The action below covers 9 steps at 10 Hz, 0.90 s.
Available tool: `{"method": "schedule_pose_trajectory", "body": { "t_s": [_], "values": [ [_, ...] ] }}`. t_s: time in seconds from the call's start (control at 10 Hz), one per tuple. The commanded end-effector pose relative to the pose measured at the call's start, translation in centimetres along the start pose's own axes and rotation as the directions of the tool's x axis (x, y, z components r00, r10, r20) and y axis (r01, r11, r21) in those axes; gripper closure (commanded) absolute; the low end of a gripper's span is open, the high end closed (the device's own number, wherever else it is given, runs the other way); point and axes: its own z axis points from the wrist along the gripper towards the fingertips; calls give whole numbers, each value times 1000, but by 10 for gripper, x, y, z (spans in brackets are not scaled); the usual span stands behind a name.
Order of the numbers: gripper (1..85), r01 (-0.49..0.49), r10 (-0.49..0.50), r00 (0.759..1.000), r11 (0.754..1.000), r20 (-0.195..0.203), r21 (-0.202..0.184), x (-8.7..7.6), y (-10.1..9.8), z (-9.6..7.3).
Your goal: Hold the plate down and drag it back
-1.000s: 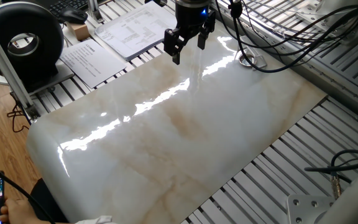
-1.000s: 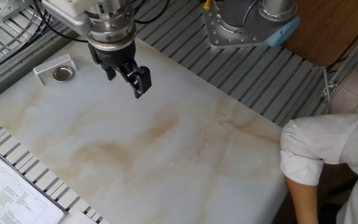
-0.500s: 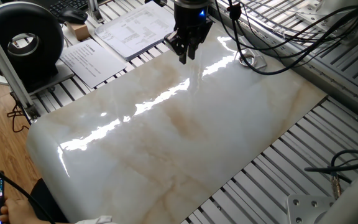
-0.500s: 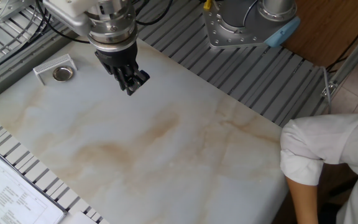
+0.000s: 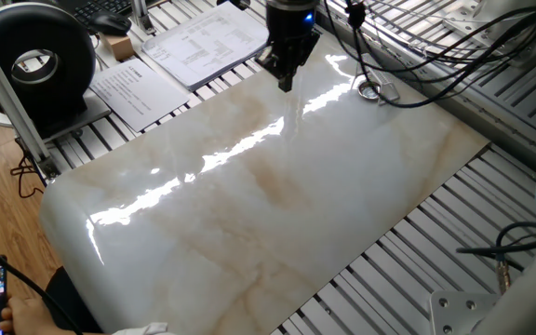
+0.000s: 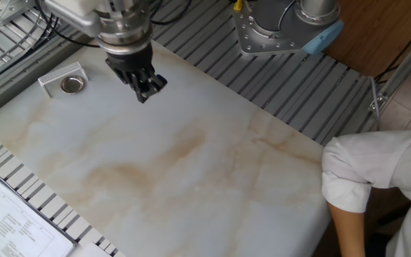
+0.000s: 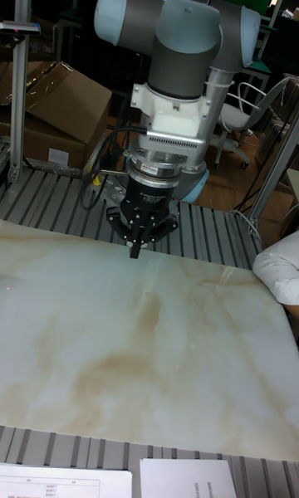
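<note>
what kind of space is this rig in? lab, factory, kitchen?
Most likely a robotics lab or test bench. The marble slab lies on a slatted aluminium table, loose cables run to the arm, printed sheets sit at the edge, and cardboard boxes are stacked behind.

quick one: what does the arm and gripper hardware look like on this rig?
The arm has dark grey links with light-blue joint caps. A white ribbed block sits at the wrist above a silver ring. Below it the gripper is black, with two slim black fingers, and a blue light glows on its body. Black cables loop from the wrist.
</note>
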Motion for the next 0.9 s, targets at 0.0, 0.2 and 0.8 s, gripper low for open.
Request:
{"method": "schedule_pose_trajectory", "body": {
  "t_s": [0.0, 0.2, 0.8],
  "values": [
    [797, 45, -43, 999, 996, 17, -83, 2, 1, 0],
    [793, 5, -4, 1000, 999, -9, 39, 7, -31, 1],
    [843, 132, -131, 991, 987, -16, 89, -7, -93, 48]
  ]
}}
